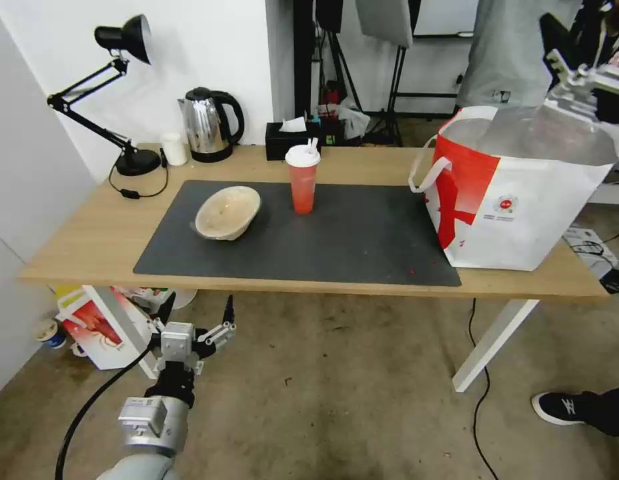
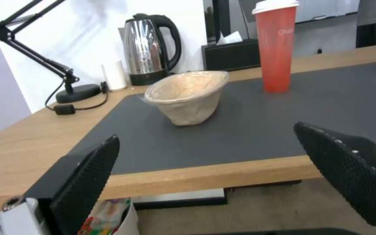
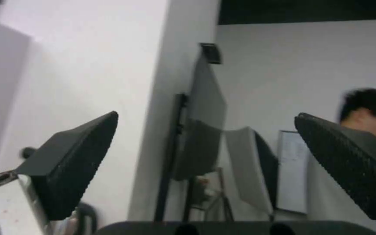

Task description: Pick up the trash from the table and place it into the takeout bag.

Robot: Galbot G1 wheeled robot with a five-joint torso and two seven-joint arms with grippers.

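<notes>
Down low before the table (image 1: 89,253), left gripper (image 1: 197,308) hangs with fingers wide; beige bowl (image 2: 187,96) and red cup (image 2: 276,45) sit beyond its fingertips. Right gripper (image 3: 205,143) spreads wide near the takeout bag (image 1: 516,200).

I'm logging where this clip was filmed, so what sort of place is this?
Probably a studio or lab workspace staged as a desk: light stands behind the table, bare concrete floor, and a desk lamp and kettle on top.
</notes>
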